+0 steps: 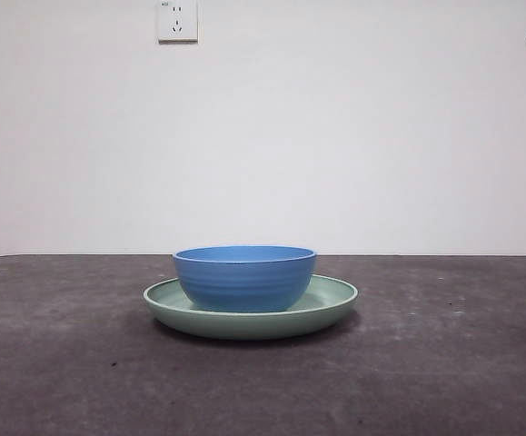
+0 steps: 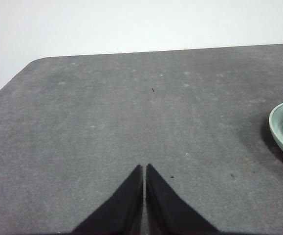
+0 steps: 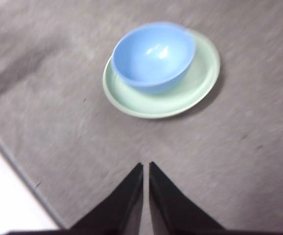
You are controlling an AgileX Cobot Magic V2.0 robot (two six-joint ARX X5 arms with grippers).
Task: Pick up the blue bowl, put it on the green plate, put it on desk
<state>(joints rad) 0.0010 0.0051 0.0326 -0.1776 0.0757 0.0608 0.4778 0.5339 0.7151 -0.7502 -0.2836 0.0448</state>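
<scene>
Blue bowl (image 1: pixel 244 277): we are seeing it sitting in green plate (image 1: pixel 335 300) on counter (image 1: pixel 444 363), placement done; left claw (image 2: pixel 144 169), right claw (image 3: pixel 146 166) closed, empty, waiting apart

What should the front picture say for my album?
Blue bowl sitting in a green plate on the desk.

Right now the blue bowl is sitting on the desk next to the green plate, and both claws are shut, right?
Not quite. The blue bowl sits on the green plate, not beside it on the desk; the front view shows it. The left claw and right claw are shut.
</scene>
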